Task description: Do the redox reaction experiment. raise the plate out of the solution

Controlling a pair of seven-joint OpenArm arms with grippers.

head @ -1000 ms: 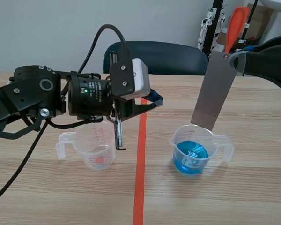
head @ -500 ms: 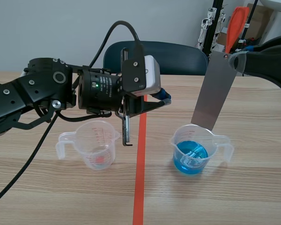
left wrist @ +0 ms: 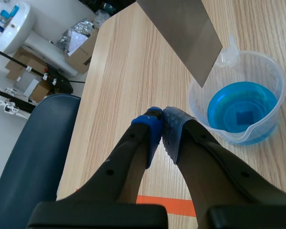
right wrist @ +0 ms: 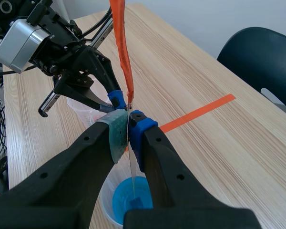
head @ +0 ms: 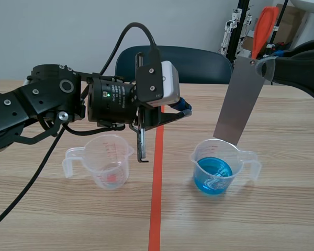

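The plate (head: pixel 239 102), pinched at its upper end by the right gripper (right wrist: pixel 128 125), stands steeply with its long axis leaning toward 1 o'clock and its lower edge at the rim of the beaker (head: pixel 240 155) of blue solution, while the left gripper (left wrist: pixel 162 120), closed on nothing, hangs at the beaker's 11 o'clock.

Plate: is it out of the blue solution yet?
Out: the plate ends near the beaker rim, clear of the blue liquid.
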